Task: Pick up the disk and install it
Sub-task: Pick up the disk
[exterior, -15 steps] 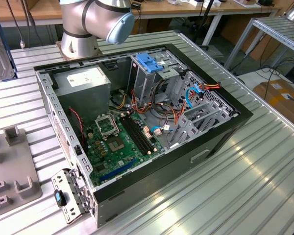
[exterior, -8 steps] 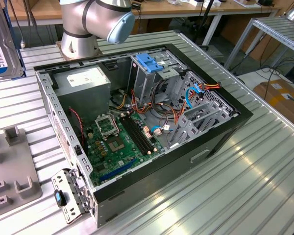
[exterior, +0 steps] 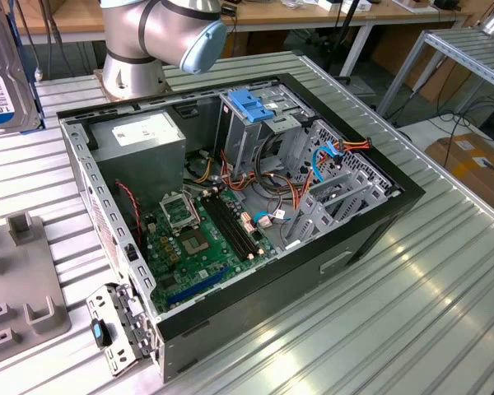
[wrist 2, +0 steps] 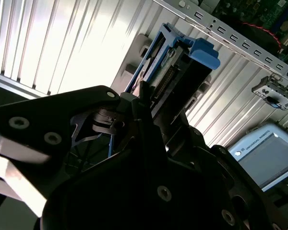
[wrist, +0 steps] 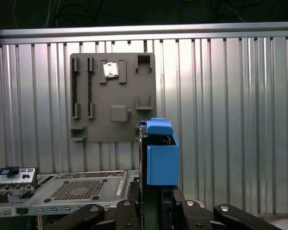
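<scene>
Silver-metal hard disk with blue plastic side rails (wrist: 158, 148) sits edge-on between the black fingers (wrist 2: 143, 100). In both wrist views the fingers are closed onto its body.

The disk is held clear of the ribbed metal worktop (wrist: 221, 120), near one corner of a grey slotted fixture plate (wrist: 113, 91) that lies flat on it.

In the exterior view its white-and-blue label (exterior: 4, 74) shows at the exterior view's left edge. It is well apart from the open black computer case (exterior: 255, 206), where the green motherboard (exterior: 198, 239) lies exposed.
</scene>
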Controlling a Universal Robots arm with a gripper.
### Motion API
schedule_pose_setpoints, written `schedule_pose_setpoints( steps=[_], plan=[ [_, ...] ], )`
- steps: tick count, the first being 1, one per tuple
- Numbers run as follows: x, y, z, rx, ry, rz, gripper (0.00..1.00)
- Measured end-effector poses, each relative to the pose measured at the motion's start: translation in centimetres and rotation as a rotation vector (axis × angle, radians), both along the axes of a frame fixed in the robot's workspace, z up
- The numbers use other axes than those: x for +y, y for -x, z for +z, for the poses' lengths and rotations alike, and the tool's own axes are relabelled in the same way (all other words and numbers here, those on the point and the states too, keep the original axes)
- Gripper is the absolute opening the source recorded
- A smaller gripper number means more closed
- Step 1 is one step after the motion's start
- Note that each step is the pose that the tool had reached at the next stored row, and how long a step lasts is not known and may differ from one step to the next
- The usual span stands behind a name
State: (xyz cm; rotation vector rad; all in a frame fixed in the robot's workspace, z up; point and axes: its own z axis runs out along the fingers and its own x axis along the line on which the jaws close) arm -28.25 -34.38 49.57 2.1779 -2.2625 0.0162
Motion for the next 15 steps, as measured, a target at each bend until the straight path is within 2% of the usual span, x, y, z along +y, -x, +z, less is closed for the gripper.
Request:
schedule_pose_setpoints(
  steps=[2, 6, 12, 15],
  plan=[
    [0.0, -0.27, 0.0, 0.0, 0.0, 0.0, 0.35],
    [0.0, -1.32, 0.0, 0.0, 0.0, 0.0, 0.35],
    [0.0, -3.33, 0.0, 0.0, 0.0, 0.0, 0.35],
    [0.0, -4.62, -0.01, 0.0, -0.0001, 0.0, 0.35]
  ],
)
